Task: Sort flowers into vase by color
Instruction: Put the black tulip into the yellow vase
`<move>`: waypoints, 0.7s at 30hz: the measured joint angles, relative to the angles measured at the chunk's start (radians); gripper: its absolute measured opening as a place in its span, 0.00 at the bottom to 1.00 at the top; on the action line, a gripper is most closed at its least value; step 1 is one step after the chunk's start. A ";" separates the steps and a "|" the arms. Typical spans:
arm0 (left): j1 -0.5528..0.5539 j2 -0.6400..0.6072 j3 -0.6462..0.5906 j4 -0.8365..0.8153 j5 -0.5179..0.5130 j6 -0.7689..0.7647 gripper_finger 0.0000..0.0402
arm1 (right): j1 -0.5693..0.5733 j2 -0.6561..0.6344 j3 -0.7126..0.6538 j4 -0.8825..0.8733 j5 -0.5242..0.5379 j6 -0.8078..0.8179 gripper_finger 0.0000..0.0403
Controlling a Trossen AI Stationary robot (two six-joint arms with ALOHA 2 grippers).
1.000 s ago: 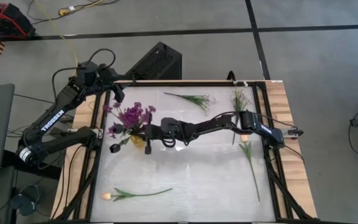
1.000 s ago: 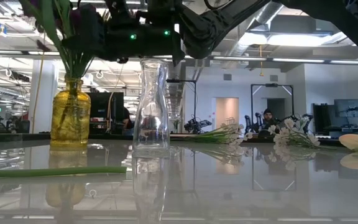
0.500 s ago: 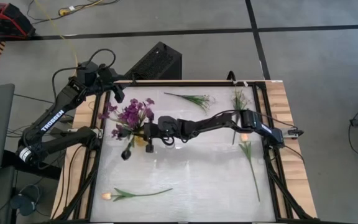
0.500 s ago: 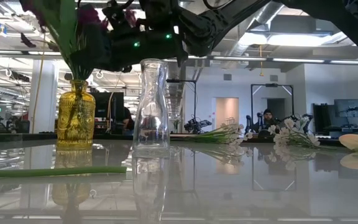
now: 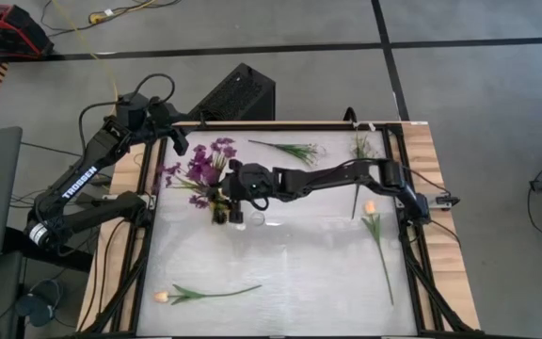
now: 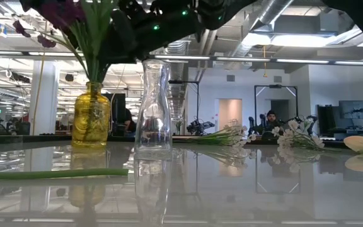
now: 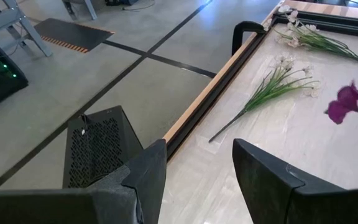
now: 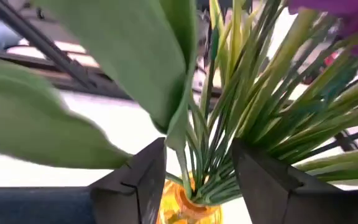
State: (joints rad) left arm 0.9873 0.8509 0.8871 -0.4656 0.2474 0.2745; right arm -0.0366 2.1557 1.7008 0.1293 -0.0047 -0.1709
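A yellow vase [image 6: 92, 123] stands at the table's left middle and holds purple flowers [image 5: 200, 165] on green stems [image 8: 229, 112]. My right gripper [image 8: 197, 180] is open just above the vase's neck [image 8: 188, 210], a finger on either side of the stems. A clear vase [image 6: 153, 110] stands upright to its right, nothing in it. White sprigs [image 5: 294, 151] [image 5: 360, 151] and two orange tulips [image 5: 373, 212] [image 5: 163, 297] lie flat on the table. My left gripper [image 7: 197, 168] waits open above the table's far left corner. My right gripper reaches in level from the table's right, above the yellow vase. The bunch of stems [image 8: 207, 155] rises through the gap between its open fingers. Whether a finger still touches a stem or a leaf, I cannot tell.
A black box [image 5: 238, 94] stands on the floor beyond the far left corner. A dark frame [image 5: 153, 235] runs along the table's left and right sides. The near middle of the table top [image 5: 290, 273] is bare.
My right gripper has opened around the stems above the yellow vase. The vase has slid a little toward the table's right edge and stays upright. The purple blossoms have swung from leaning left toward the far edge.
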 joint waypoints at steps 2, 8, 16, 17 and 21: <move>0.000 0.000 0.000 0.000 0.000 0.000 0.43 | -0.001 -0.010 0.000 -0.030 0.000 -0.016 0.54; 0.000 0.000 0.000 -0.001 0.000 -0.002 0.43 | -0.011 -0.014 0.000 -0.076 -0.004 -0.025 0.55; 0.000 0.000 0.000 -0.001 0.000 -0.002 0.43 | -0.029 -0.014 0.011 -0.113 -0.015 -0.049 0.55; 0.000 0.000 0.000 -0.001 0.000 -0.002 0.43 | -0.033 -0.014 0.016 -0.126 -0.015 -0.049 0.55; 0.000 0.000 0.000 -0.001 0.000 -0.002 0.43 | -0.046 -0.014 0.042 -0.181 -0.003 -0.046 0.55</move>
State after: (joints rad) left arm 0.9871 0.8509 0.8871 -0.4664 0.2474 0.2729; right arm -0.0822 2.1414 1.7431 -0.0521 -0.0072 -0.2165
